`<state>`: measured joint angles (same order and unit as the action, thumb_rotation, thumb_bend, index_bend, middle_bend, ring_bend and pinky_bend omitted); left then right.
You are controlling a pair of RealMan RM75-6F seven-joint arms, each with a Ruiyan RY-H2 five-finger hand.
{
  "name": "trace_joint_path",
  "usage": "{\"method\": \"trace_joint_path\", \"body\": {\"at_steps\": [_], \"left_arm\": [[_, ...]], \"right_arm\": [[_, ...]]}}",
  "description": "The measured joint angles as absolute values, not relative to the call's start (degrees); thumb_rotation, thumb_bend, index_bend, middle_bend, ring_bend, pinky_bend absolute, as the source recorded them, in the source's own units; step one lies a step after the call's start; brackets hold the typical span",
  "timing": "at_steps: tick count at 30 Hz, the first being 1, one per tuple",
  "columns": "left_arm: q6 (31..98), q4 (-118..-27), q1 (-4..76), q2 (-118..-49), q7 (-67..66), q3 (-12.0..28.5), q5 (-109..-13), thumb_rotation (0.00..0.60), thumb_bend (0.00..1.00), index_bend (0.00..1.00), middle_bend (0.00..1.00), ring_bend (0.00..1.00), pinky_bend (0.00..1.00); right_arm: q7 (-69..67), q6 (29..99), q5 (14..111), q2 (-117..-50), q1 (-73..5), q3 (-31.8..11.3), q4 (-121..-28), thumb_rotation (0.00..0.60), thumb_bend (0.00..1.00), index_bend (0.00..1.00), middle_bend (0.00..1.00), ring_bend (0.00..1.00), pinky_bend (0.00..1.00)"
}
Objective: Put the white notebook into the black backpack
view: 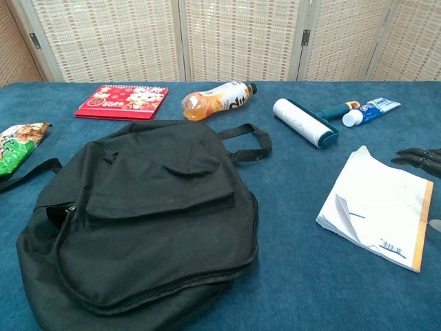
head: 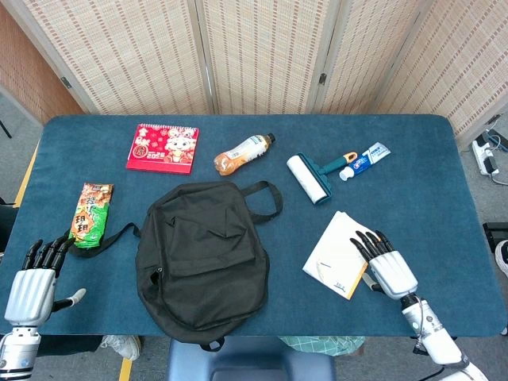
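A black backpack (head: 202,258) lies flat on the blue table (head: 421,159), near the front edge. Its zipper looks closed and its top handle points toward the far side.

The white notebook (head: 340,252) lies flat on the table to the right of the backpack, a little apart from it. It has a yellow strip along its right edge. One front corner of its top page curls up.

The right hand (head: 385,266) is at the right edge of the notebook. Its fingers (view: 415,157) are spread and straight, and their dark tips reach over the yellow strip. It holds nothing. I cannot tell if the tips touch the paper or float just above it.

The left hand (head: 33,282) is far to the left of the backpack, at the front corner of the table. Its fingers are spread wide and it holds nothing too. The chest view does not show it.

Left of the backpack lies a green snack bag (head: 92,214), just past the left hand's fingertips. The backpack's strap runs toward it. Behind the backpack are a red calendar (head: 163,148) and an orange drink bottle (head: 242,153) on its side. Behind the notebook are a lint roller (head: 311,178) and a tube of toothpaste (head: 363,162).
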<state>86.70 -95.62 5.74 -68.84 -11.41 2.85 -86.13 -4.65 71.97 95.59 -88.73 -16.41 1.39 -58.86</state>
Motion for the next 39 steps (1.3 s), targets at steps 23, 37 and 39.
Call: {"method": "trace_joint_path", "body": {"at_steps": [23,37,39], "left_arm": [[86.28,-95.09,5.7,-69.45,-11.37,2.69,-85.78,0.6,0.07,0.14,0.15,0.17,0.11],[85.91,-94.7,5.81,-69.82,-11.23,2.68,-85.59,0.6,0.07,0.14,0.15,0.17,0.11],[86.0,-94.64,5.74,-69.8,-11.16,2.67,-85.57,0.6,0.07,0.14,0.15,0.17,0.11]], "right_arm": [[-9.83,70.56,94.94,-92.92,-17.74,3.98,-49.65,0.6,0.44,0.0,0.05,0.0,0.0],[-9.19,70.1,94.51,-92.95,-18.29,4.3,-49.99,0.6,0.44,0.0,0.05,0.0,0.0],[-9.02,69.94,94.55,-93.24,-18.51,4.32,-49.91,0.6,0.44,0.0,0.05,0.0,0.0]]}}
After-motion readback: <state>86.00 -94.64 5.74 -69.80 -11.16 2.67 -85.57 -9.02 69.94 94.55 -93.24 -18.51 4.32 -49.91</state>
